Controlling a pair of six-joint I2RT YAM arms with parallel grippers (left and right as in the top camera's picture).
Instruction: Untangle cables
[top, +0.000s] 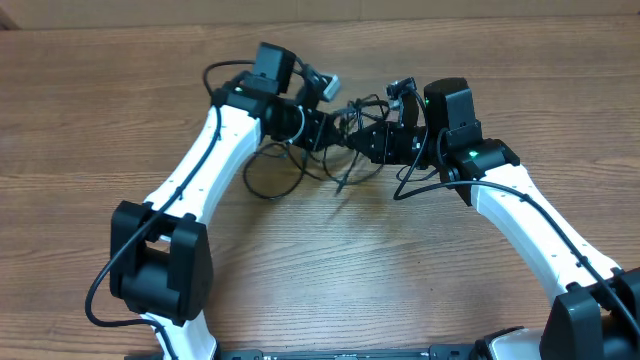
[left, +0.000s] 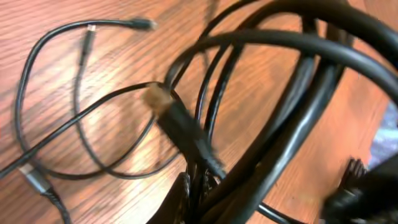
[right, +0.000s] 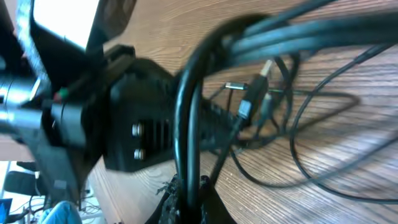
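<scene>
The cables (top: 350, 112) were observed as a black tangle over the middle of the far half of the table (top: 320, 270). They were held up between the two grippers, which were pointed at each other and set close together.

The left gripper (top: 330, 125) was recorded as closed on the cables. In the left wrist view several strands were seen converging into one tight bunch at the lower edge, where the fingers were largely hidden by them. The right gripper (top: 372, 140) was likewise recorded as closed on the cables. In the right wrist view a thick arc of strands, blurred by nearness, was seen running down into the gripper at the bottom of the picture.

Part of the cables was noted lying slack on the wood as a loose loop (top: 268, 192) on the near side of the left arm's wrist. In the left wrist view this slack was seen as thin curves flat on the wood, with a small plug (left: 142, 23) at one free end and a silvery-grey plug (left: 32, 179) at lower left. A black plug (left: 180, 127) with a pale tip was seen lifted off the wood and crossed by other strands.

In the right wrist view a silvery-tipped plug (right: 249, 102) was seen among thin strands above the wood, with a black housing (right: 137, 130) of the other arm just to its left. Which strand belonged to which cord could not be determined.
</scene>
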